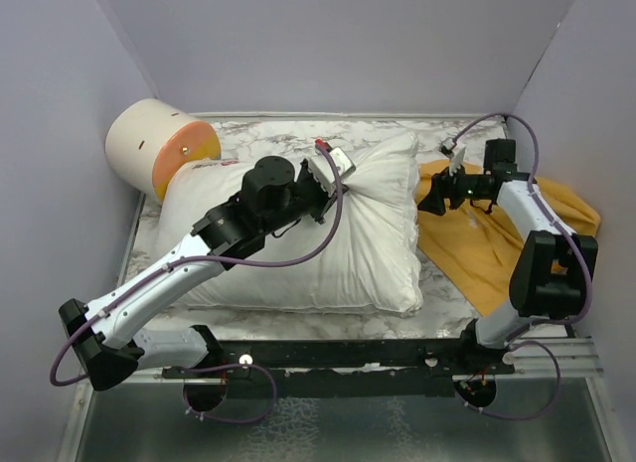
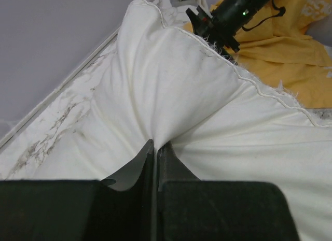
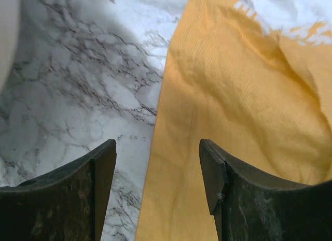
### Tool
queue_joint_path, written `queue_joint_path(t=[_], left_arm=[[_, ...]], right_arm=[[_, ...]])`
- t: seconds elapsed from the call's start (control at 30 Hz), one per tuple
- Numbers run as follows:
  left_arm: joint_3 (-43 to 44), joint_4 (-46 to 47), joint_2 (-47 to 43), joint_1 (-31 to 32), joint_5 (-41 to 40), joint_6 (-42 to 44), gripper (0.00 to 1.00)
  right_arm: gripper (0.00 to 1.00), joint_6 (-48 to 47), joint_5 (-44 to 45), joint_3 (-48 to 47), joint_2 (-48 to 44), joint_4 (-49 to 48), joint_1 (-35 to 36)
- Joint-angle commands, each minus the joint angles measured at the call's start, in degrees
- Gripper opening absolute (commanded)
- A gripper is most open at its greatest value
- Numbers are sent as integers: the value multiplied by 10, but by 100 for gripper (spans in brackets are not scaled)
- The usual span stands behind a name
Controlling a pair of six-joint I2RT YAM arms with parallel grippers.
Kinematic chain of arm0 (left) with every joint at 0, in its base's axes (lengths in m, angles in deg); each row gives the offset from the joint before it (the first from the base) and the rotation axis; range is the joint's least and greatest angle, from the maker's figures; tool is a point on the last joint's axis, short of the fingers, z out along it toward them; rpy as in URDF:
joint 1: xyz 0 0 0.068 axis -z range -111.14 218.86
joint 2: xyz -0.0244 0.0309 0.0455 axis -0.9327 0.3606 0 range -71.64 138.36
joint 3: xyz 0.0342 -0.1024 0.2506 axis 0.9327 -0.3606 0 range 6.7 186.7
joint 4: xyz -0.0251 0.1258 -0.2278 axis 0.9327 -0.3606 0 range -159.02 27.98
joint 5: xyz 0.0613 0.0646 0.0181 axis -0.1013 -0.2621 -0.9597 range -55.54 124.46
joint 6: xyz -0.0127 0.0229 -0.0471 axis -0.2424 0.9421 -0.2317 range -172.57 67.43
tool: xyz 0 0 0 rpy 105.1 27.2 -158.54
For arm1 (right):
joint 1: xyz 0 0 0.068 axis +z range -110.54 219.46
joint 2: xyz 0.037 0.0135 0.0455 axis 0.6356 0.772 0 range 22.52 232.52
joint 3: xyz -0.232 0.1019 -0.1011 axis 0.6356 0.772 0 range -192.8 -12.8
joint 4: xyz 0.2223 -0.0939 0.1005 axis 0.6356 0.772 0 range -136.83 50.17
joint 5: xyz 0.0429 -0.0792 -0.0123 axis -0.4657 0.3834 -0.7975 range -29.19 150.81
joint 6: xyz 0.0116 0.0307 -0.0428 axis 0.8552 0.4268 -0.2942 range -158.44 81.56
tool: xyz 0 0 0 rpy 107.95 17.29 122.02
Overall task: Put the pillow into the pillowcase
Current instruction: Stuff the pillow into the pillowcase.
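I see the large plump white rectangular fabric pillow (image 1: 373, 248) across the middle of the marble-patterned table top (image 1: 268, 132), its right part held up by the left gripper, long side running left to right. Its stitched seam is frayed along the edge facing the pillowcase. Near its far edge the left gripper (image 2: 155, 147) nips a fold of the cover between closed jaws, with creases fanning out from the pinch. The thin orange-yellow fabric pillowcase (image 1: 492, 258) lies rumpled and flat to the pillow's right, its left edge meeting the pillow, with patches of white print showing on top.
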Motion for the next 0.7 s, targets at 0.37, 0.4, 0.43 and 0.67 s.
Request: queue_joint_path(t=[0.37, 0.4, 0.43, 0.67], left_arm=[[-12, 104, -83, -37, -3, -44, 0], [-11, 105, -85, -37, -2, -43, 0], [-10, 107, -86, -37, 0, -45, 0], [-9, 115, -87, -39, 15, -53, 0]], right_arm=[[62, 3, 260, 62, 105, -103, 64], [60, 1, 267, 66, 107, -105, 67], [59, -2, 271, 70, 110, -104, 70], [20, -4, 257, 69, 131, -78, 96]])
